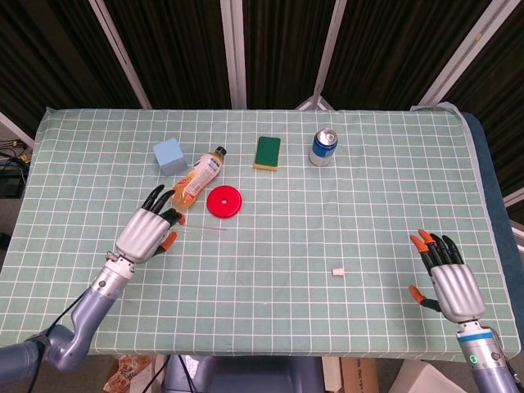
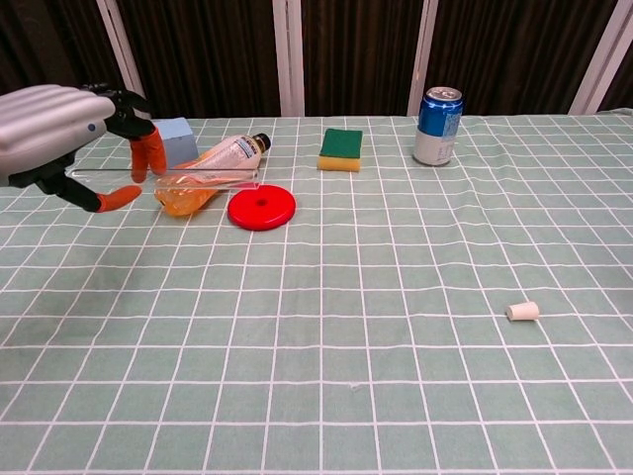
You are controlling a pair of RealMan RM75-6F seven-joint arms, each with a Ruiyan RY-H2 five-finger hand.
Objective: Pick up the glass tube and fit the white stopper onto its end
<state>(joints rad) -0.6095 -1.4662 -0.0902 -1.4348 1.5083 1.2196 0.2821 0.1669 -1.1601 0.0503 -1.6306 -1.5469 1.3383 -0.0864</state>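
Note:
My left hand [image 1: 147, 233] [image 2: 61, 134] holds the clear glass tube [image 2: 203, 177] pinched in its orange fingertips, lifted off the cloth and lying roughly level. In the head view the tube [image 1: 203, 231] shows as a faint line pointing right from the hand. The small white stopper [image 1: 336, 271] [image 2: 521, 311] lies on its side on the green checked cloth, far to the right of the tube. At the table's near right corner my right hand [image 1: 446, 282] is spread, holds nothing, and sits well right of the stopper. The chest view does not show it.
Behind the tube lie an orange drink bottle [image 1: 196, 178] [image 2: 208, 173] and a red disc [image 1: 223, 201] [image 2: 261, 208]. A blue cube [image 1: 169, 155], a green sponge [image 1: 267, 152] and a blue can [image 1: 322, 147] stand further back.

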